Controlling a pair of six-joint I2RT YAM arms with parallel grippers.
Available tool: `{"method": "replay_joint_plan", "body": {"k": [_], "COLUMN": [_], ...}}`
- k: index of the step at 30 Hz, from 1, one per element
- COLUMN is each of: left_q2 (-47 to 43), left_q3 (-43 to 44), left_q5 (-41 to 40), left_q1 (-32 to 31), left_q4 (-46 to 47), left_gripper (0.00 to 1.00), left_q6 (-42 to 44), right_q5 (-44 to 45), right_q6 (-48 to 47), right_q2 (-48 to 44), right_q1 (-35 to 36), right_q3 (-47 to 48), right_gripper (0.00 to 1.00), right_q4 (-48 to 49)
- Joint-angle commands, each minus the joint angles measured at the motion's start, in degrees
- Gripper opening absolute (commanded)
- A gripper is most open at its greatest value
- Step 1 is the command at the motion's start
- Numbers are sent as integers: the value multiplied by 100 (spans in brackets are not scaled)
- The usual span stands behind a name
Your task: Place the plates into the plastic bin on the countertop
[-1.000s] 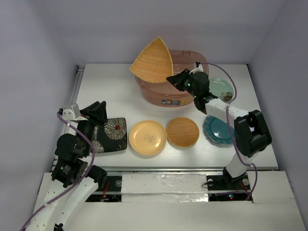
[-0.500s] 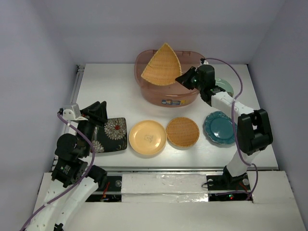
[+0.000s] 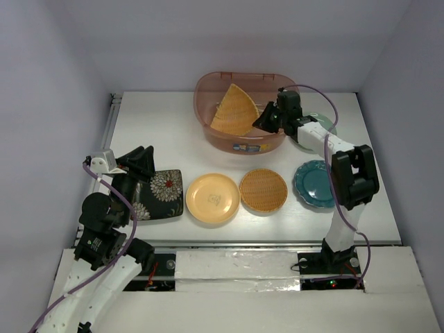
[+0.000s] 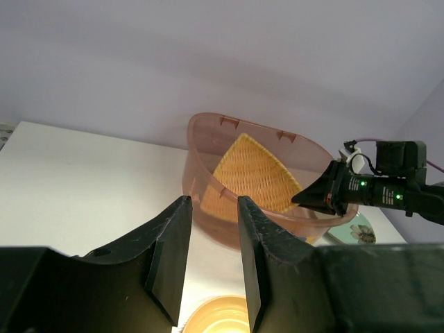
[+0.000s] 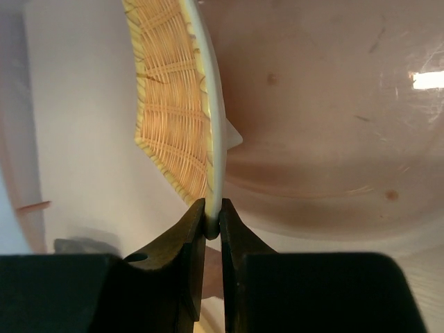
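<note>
1. Orange fan-shaped plate: woven pattern, pale rim; tilted on edge inside the plastic bin, at the counter's far edge.
2. Right gripper: pinched onto the plate's rim, at the bin's right rim.
3. Left gripper: jaws apart, holding nothing, raised high over the counter's left side.

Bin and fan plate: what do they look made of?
Bin: translucent pinkish plastic, glossy; the plate shows through its wall. Fan plate: looks woven, but its smooth white edge suggests ceramic or melamine with a basket-weave pattern; can't tell which.
</note>
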Motion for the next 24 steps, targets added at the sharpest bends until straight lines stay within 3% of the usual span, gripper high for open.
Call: {"method": "replay_joint_plan", "body": {"k": [1, 8, 11, 12, 15, 24], "left_q2": [27, 45, 45, 45, 62, 63], "left_q3": [33, 25, 33, 33, 25, 33], "left_q5": [28, 19, 19, 19, 28, 19], "left_q1": [35, 35, 35, 35, 35, 35], "left_q4": [274, 265, 265, 265, 265, 265], "left_gripper": [30, 30, 30, 30, 30, 30], "left_q6": [31, 31, 31, 31, 31, 31], "right_q5": [-89, -142, 16, 86, 174, 376], "right_q6": [-214, -363, -424, -451, -530, -662], "right_q2": [-106, 166, 140, 96, 26, -290], "right_q1": [-90, -90, -90, -90, -90, -90], "right_q3": [410, 665, 656, 639, 656, 621], "right_gripper": [7, 15, 22, 30, 39, 53], "right_q4": [96, -255, -308, -334, -369, -371]}}
